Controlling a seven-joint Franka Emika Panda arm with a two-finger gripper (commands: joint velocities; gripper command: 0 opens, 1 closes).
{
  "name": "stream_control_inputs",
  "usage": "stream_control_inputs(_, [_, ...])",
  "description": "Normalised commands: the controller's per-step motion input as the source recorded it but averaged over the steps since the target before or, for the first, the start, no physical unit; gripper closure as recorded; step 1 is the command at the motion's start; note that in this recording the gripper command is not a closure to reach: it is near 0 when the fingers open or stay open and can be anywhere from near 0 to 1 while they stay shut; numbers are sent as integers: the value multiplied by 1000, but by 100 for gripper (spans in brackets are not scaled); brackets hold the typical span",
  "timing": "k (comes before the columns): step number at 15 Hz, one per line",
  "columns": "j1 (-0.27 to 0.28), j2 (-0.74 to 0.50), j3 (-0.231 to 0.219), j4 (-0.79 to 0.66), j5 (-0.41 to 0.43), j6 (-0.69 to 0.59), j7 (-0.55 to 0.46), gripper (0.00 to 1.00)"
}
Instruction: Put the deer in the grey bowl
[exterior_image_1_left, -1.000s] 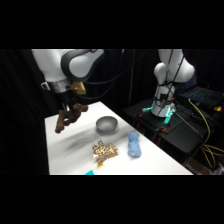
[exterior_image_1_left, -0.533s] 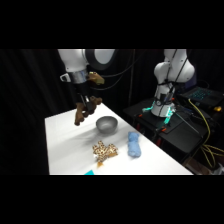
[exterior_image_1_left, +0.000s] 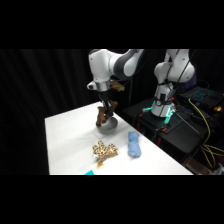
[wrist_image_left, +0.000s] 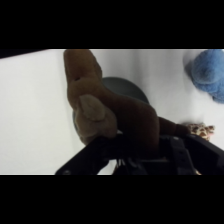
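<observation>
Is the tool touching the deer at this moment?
Touching. In the wrist view the deer runs down into the tool and hangs from it over the grey bowl; the side view shows it dangling below the tool.

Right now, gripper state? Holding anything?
Gripper: shut on the deer, which hangs over the grey bowl.

A dark brown soft plush deer (wrist_image_left: 112, 112) is hanging from the black gripper (wrist_image_left: 135, 150), filling the middle and covering most of the round grey bowl (wrist_image_left: 125, 86) on the white table (wrist_image_left: 35, 110). A light blue plush (wrist_image_left: 209, 72) is lying at upper right, and a tan-and-white spotted plush (wrist_image_left: 201, 130) is peeking out beside the deer.
</observation>
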Motion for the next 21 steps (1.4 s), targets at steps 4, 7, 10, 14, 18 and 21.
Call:
stream_control_inputs(4, [1,-14,27,-311,43,535,105,53])
stream_control_inputs(7, [21,323,-14,81,-101,511,268,53])
stream_control_inputs(10, [92,396,-124,242,-239,311,366,53])
stream_control_inputs(14, [209,268,-221,269,-247,63,362,0])
stream_control_inputs(18, [102,-71,-102,140,-30,-171,32,0])
stream_control_inputs(21, [-66,-226,31,95,134,-406,-296,0])
